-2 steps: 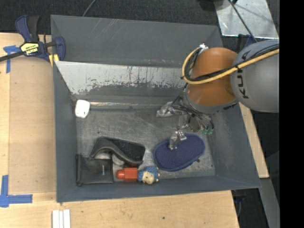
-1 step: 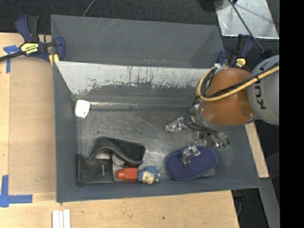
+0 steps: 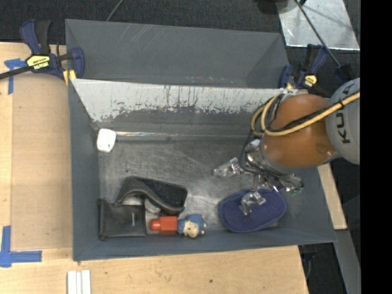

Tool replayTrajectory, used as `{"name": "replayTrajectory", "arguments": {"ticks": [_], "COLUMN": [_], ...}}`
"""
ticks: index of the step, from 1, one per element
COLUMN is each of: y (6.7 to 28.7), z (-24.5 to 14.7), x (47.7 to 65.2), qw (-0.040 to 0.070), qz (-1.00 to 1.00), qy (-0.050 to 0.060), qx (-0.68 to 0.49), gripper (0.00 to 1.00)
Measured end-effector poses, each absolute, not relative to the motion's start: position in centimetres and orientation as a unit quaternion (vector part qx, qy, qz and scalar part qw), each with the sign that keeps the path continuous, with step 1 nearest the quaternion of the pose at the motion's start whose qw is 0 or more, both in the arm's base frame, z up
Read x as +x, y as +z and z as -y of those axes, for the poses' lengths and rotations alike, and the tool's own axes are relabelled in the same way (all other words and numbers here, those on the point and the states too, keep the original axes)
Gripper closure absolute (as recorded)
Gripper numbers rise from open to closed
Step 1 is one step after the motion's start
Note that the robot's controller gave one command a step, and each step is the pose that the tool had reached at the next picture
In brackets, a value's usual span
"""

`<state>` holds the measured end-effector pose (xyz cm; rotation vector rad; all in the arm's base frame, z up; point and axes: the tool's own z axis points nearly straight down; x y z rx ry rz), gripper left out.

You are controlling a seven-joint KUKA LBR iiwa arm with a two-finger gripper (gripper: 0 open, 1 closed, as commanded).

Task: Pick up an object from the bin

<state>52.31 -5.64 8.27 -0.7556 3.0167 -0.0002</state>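
1. Camera view, starting at the nearest wall of the grey bin [image 3: 184, 250]: at about 7 o'clock from the bin's middle lies a row of small things. These are a flat black piece [image 3: 117, 220], a red cylinder [image 3: 164, 225] and a little doll head with a blue cap [image 3: 193, 226], set close side by side.
2. Just behind that row, a black shoe-shaped thing [image 3: 153, 193] lies over the flat piece's far edge.
3. At 5 o'clock from the middle, a dark blue oval slipper [image 3: 269, 212] lies flat on the bin floor, close to the near wall.
4. The claw [image 3: 250, 192] is over the slipper's middle and far edge, down at or just above the fabric. I cannot tell whether it is released or clenched, or whether it touches the slipper.
5. At 1 o'clock from the claw sits the arm's orange-brown wrist cover [image 3: 297, 136], looped by a yellow cable.
6. Farthest off, at 10 o'clock, a small white block [image 3: 106, 140] lies by the far left corner, well apart from the claw.
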Motion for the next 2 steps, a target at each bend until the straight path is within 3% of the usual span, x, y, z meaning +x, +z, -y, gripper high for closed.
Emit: {"name": "replayTrajectory", "arguments": {"ticks": [1, 2], "y": [8.1, 21.2], "z": [6.3, 4.9], "x": [51.6, 51.5], "qw": [-0.001, 0.006], "qz": [-0.97, -0.967], "qy": [-0.002, -0.002], "qx": [-0.243, -0.253], "gripper": [1.0, 1.0]}}
